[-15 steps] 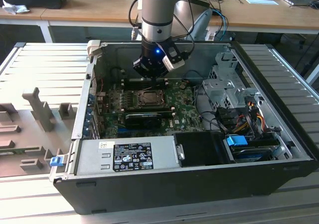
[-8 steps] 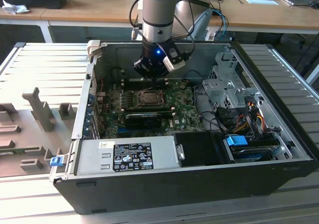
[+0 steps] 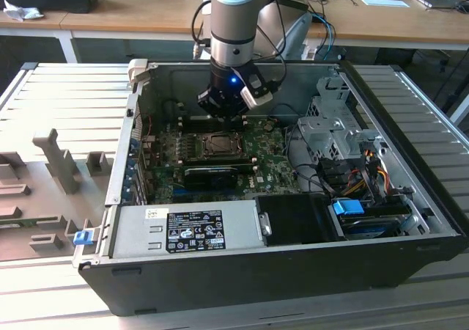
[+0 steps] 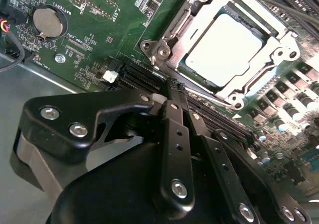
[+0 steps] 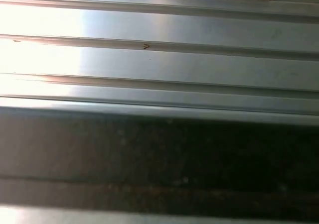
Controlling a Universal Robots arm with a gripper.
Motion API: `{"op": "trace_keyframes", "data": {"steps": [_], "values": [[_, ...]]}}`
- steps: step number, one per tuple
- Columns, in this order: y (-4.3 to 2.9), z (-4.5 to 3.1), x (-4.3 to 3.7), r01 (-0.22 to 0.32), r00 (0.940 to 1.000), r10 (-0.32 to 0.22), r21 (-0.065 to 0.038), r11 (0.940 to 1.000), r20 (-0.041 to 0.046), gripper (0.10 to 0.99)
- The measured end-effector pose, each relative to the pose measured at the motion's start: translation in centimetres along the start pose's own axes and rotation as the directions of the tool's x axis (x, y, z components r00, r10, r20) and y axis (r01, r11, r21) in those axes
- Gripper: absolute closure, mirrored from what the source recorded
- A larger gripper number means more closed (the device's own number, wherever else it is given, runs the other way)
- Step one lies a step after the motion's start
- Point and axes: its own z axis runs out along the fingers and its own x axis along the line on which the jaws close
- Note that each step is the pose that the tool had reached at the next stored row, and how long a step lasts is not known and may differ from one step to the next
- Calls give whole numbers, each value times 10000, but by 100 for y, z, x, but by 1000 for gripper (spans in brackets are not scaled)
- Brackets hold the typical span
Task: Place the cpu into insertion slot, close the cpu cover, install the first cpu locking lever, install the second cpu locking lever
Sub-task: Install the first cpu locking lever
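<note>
In the second wrist view, the gripper (image 4: pixel 172 87) is hanging with fingers pressed together, apparently empty. Just beyond its tips, the cpu (image 4: pixel 224 50) is sitting in the insertion slot (image 4: pixel 164 50), the cpu cover (image 4: pixel 239 7) lying closed around it.

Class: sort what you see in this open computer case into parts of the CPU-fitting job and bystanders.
Job:
cpu, seated in the socket
cpu cover, closed around it
insertion slot
gripper, near the socket

Bystanders:
coin battery
power supply
blue drive tab
</note>
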Motion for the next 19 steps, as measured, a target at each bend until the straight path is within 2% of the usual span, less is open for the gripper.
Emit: {"op": "trace_keyframes", "data": {"steps": [6,19], "values": [[-1,24,-4,2,10000,-2,39,10000,-4,980],[-20,45,-4,1,10000,-1,46,10000,0,980]]}}
